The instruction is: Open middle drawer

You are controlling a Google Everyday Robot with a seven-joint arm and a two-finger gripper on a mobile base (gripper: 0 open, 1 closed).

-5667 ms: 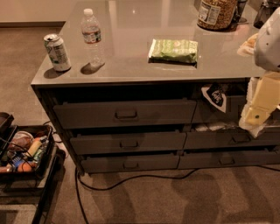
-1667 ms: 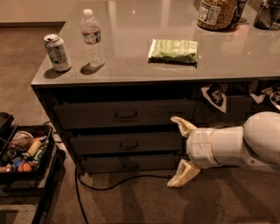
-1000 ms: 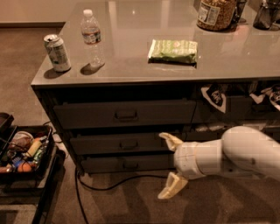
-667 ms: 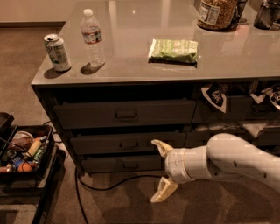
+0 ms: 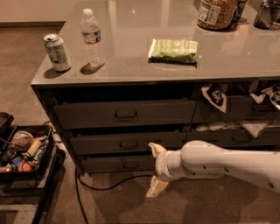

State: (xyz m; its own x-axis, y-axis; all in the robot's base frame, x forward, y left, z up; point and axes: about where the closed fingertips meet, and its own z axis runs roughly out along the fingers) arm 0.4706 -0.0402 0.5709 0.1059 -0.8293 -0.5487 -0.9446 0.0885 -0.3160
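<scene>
The middle drawer (image 5: 100, 143) is a wide dark-grey drawer with a low flat front and a small bar handle (image 5: 128, 144), second of three stacked on the left of the cabinet. It looks shut or nearly shut. My gripper (image 5: 154, 169) is open, with one cream finger up by the drawer's right end and the other down over the floor. It sits just right of the handle, a little in front of the drawer front, not touching the handle. The white arm (image 5: 218, 164) reaches in from the right.
The top drawer (image 5: 124, 113) and bottom drawer (image 5: 118, 164) stack around it. Similarly wide drawers with cloth and papers (image 5: 236, 109) lie to the right. On the counter stand a can (image 5: 57, 52), water bottle (image 5: 92, 37), green packet (image 5: 173, 50) and jar (image 5: 215, 13). A black bin (image 5: 22, 153) stands left; a cable (image 5: 100, 186) lies on the floor.
My gripper and arm have swung in from the right and moved left along the drawer fronts, now close to the middle drawer's handle. The drawers have not moved.
</scene>
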